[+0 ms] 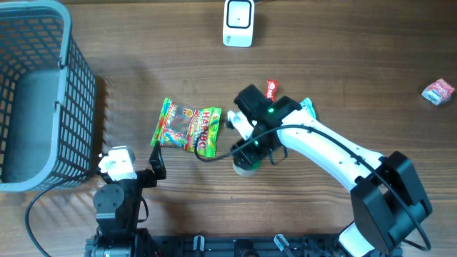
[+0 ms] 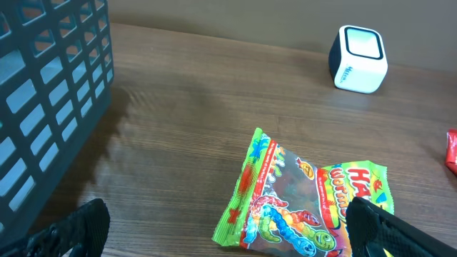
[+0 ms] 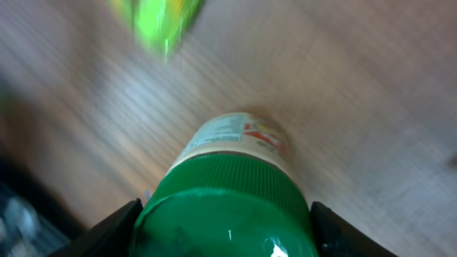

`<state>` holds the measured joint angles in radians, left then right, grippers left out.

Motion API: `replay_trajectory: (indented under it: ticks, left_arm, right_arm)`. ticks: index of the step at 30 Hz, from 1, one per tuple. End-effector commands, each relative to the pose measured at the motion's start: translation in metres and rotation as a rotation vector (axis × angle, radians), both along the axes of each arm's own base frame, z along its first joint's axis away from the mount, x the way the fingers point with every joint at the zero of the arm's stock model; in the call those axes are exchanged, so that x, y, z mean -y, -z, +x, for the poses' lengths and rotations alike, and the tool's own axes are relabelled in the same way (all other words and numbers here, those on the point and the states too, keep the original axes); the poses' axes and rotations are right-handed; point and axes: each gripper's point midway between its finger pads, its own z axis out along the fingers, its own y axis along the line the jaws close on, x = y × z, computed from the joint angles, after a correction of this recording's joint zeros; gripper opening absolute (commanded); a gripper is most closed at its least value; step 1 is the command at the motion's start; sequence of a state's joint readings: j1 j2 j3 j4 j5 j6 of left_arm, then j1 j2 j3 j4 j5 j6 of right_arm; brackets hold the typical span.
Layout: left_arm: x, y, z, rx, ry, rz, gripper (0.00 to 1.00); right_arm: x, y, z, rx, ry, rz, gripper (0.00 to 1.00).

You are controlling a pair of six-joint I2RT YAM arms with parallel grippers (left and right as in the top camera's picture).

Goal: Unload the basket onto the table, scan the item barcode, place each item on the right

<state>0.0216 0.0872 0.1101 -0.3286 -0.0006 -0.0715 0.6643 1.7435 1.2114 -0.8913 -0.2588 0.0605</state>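
wooden surface, seen from above, with two robot arms at its near edge. the right hand [image 3: 225, 213] straddles the green cap of a bottle [image 3: 233, 146], one finger on each side; whether they already press the cap cannot be told, as the view is blurred. the bottle seems to stand upright, long axis running straight away from the hand, label below the cap. the white scanner [image 1: 238, 23] lies at the far edge, almost straight ahead of the bottle, so the right arm is the nearer one. the left hand [image 2: 232, 225] rests spread wide and empty, near a candy bag [image 1: 188, 127].
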Motion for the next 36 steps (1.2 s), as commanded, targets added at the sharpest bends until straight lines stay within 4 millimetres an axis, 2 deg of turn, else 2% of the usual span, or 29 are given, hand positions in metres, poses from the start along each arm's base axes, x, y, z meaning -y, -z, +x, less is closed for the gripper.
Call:
replay_trajectory:
  ticks: [1,4,6,9,12,13,16,19,21,25,30,33,36]
  left_arm:
    - [0.003,0.003,0.000,-0.005,0.023,0.010,1.00]
    - [0.003,0.003,0.000,-0.005,0.023,0.010,1.00]
    - [0.003,0.003,0.000,-0.005,0.023,0.010,1.00]
    - [0.003,0.003,0.000,-0.005,0.023,0.010,1.00]
    - [0.003,0.003,0.000,-0.005,0.023,0.010,1.00]
    - [0.003,0.003,0.000,-0.005,0.023,0.010,1.00]
    - [0.003,0.003,0.000,-0.005,0.023,0.010,1.00]
    - [0.003,0.003,0.000,-0.005,0.023,0.010,1.00]
    - [0.003,0.003,0.000,-0.005,0.023,0.010,1.00]
    - [0.003,0.003,0.000,-0.005,0.023,0.010,1.00]
    - [0.003,0.003,0.000,-0.005,0.023,0.010,1.00]
    - [0.003,0.003,0.000,-0.005,0.023,0.010,1.00]
    - [0.003,0.003,0.000,-0.005,0.023,0.010,1.00]
  right_arm:
    - [-0.002,-0.013,0.049,0.103,0.419,-0.016,0.66]
    - [0.005,-0.014,0.060,0.092,0.698,-0.021,0.67]
    - [0.005,-0.013,0.060,0.069,0.776,-0.013,0.66]
    - [0.010,-0.008,0.053,0.043,0.784,-0.052,0.66]
    - [0.018,-0.005,0.043,0.009,0.810,-0.099,1.00]
    - [0.019,-0.005,0.043,0.013,0.807,-0.099,1.00]
    - [0.012,-0.034,0.050,0.035,0.770,-0.073,1.00]
    - [0.008,-0.073,0.055,0.078,0.696,-0.041,1.00]
    - [0.001,-0.081,0.058,0.077,0.699,0.003,1.00]
    - [0.001,-0.058,0.060,0.043,0.761,-0.025,1.00]
    - [0.014,0.000,0.040,-0.123,0.926,-0.227,0.99]
    - [0.013,0.031,0.035,-0.182,0.919,-0.290,1.00]
    - [0.015,0.053,0.031,-0.212,0.909,-0.343,0.99]
